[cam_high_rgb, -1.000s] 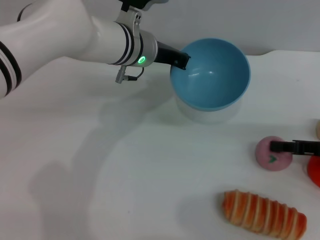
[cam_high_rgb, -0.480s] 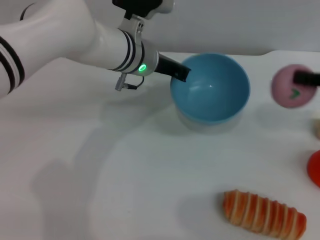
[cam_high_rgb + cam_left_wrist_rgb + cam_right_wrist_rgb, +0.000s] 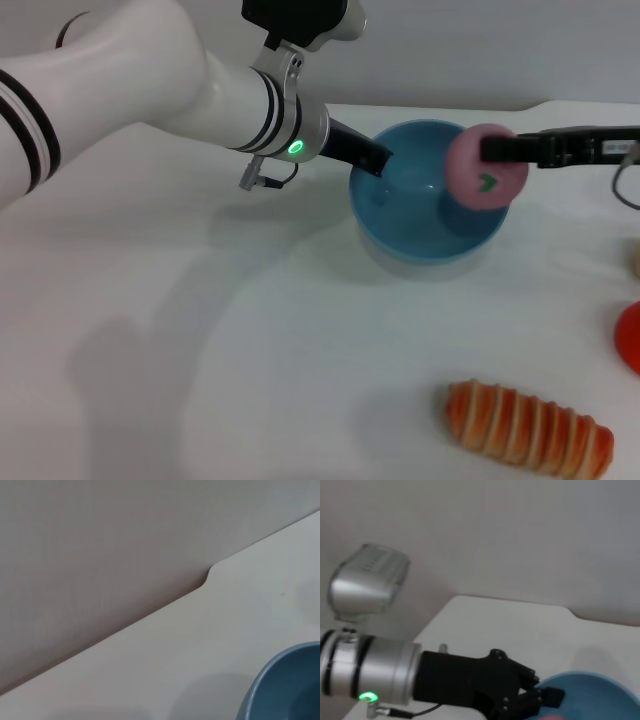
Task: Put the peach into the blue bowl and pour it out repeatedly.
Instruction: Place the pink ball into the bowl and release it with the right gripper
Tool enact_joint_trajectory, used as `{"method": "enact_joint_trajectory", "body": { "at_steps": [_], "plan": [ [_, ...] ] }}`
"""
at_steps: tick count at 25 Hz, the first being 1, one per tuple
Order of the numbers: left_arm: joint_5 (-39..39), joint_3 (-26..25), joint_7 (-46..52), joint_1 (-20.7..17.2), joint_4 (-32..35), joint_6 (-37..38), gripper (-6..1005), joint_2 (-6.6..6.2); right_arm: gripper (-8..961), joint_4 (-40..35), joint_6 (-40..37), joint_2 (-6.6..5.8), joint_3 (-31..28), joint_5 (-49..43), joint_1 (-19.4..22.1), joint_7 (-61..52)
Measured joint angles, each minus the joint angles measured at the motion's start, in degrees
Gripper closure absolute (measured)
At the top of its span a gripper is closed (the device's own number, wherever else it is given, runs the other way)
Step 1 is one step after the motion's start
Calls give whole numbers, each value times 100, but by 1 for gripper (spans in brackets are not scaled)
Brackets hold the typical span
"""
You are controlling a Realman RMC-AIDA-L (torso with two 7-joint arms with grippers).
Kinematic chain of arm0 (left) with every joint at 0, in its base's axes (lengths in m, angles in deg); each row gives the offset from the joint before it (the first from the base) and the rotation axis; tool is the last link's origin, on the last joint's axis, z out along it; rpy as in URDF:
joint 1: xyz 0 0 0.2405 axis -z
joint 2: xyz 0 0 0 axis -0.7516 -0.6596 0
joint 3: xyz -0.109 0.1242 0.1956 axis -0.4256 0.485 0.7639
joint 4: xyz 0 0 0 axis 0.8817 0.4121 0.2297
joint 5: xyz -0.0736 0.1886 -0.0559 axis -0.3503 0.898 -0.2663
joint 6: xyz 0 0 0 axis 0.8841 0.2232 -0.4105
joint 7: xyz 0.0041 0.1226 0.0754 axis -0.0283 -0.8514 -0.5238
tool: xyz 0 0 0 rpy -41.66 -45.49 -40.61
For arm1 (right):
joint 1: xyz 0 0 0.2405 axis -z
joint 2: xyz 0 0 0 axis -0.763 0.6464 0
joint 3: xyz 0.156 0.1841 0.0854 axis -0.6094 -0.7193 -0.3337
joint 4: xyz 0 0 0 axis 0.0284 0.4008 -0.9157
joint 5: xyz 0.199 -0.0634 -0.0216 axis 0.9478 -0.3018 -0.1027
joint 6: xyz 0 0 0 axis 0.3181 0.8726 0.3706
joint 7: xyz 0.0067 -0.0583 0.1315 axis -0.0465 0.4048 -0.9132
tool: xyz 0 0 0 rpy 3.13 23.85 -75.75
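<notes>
Head view shows our right gripper (image 3: 490,150) pinching the peach (image 3: 481,167) over the blue bowl (image 3: 405,215), which our left gripper (image 3: 377,160) clamps by the rim, so we should centre low before releasing.

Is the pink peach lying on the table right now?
No, the right pincer holds the peach up in the air over the blue bowl, whose rim the left pincer grips.

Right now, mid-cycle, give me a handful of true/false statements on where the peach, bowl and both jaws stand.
1. The peach lies on the table. False: the right gripper holds it over the blue bowl.
2. The left gripper grips the bowl's rim. True.
3. The bowl is empty. True.
4. The striped bread sits inside the bowl. False: it lies on the table, nearer the camera.
</notes>
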Motion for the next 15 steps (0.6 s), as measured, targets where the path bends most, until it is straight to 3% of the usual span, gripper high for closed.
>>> {"method": "enact_joint_trajectory", "body": {
  "at_steps": [8,14,15],
  "plan": [
    [-18,7,2,-26,7,-3,1000,1,842,127,595,33,211,50,17,80],
    [-92,30,3,-68,-12,-57,999,0,659,154,702,32,169,61,39,246],
    [-111,31,2,-72,-14,-62,999,0,580,168,760,32,172,63,49,282]
  ]
}}
